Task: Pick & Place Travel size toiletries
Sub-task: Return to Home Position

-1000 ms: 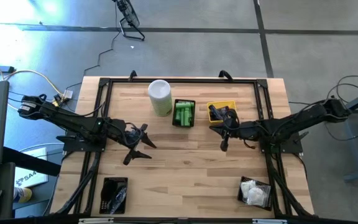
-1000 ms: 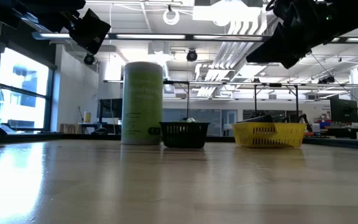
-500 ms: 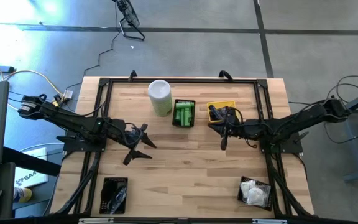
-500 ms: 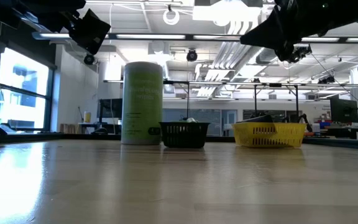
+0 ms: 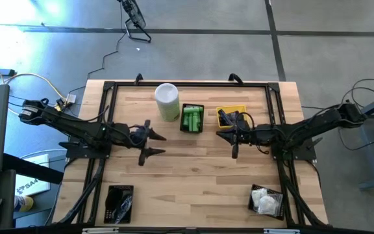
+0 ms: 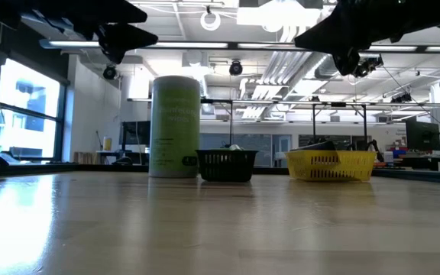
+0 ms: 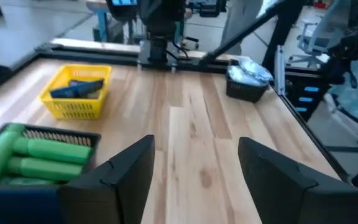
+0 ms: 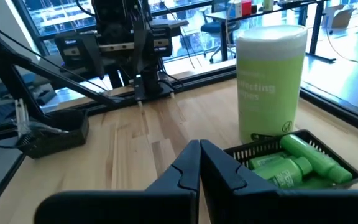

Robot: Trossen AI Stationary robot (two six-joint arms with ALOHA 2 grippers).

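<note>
My left gripper (image 5: 155,144) (image 7: 194,149) hovers open over the table's left middle, touching nothing. My right gripper (image 5: 226,136) (image 8: 199,152) is shut and empty, in the air beside the yellow basket (image 5: 230,108) that holds dark navy tubes (image 5: 229,118). Green bottles (image 5: 192,119) (image 8: 291,163) lie in a black basket next to it. White packets (image 5: 265,200) fill a black basket at the near right. Dark pieces (image 5: 119,203) lie in a black basket at the near left.
A tall white-and-green canister (image 5: 167,101) (image 6: 175,126) stands at the far side, left of the green-bottle basket. Bare wood (image 5: 193,172) stretches across the middle and near part of the table between the arms. A black frame runs along the table's edges.
My left gripper has turned and tipped up from a downward slant to nearly level, swinging a little toward the far edge and staying open. My right gripper has risen slightly and turned a little by the yellow basket, still shut.
</note>
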